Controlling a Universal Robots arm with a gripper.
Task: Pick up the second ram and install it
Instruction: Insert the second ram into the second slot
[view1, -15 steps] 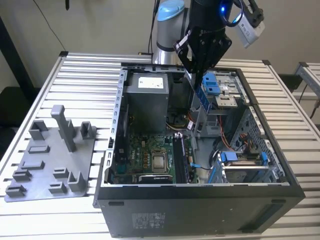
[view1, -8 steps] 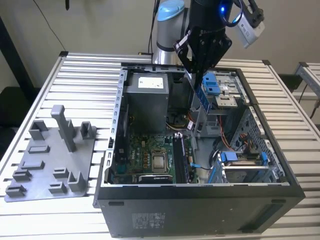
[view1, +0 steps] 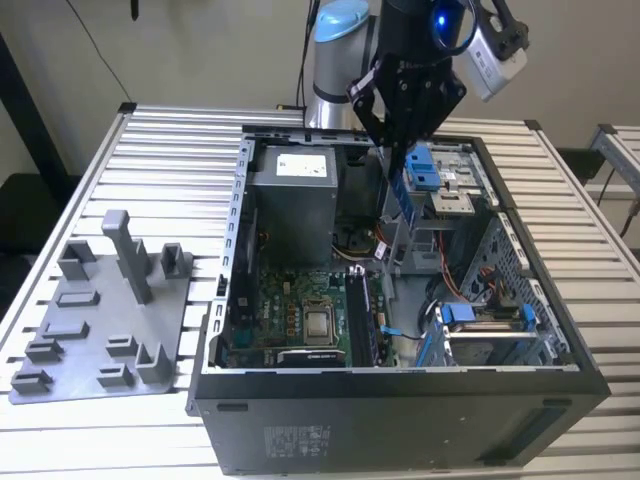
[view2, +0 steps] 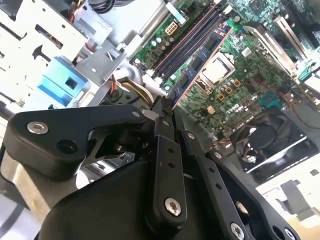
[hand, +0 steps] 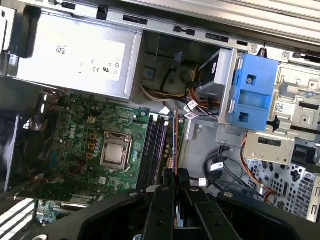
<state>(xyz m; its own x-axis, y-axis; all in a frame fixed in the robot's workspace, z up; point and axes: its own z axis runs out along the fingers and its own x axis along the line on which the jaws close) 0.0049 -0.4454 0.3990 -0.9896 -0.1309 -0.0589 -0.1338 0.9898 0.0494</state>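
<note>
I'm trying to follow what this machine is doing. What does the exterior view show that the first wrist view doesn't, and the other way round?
The exterior view adds the gray holder plate on the slatted table, beside the open computer case, and the arm above it. The first wrist view adds a black fan next to the motherboard, and the second ram seen edge-on, parallel to the memory slots. Both share the end effector gripping that stick, the processor and the power supply.

The arm holds its pincer pointing down, clamped on the second ram.
</note>
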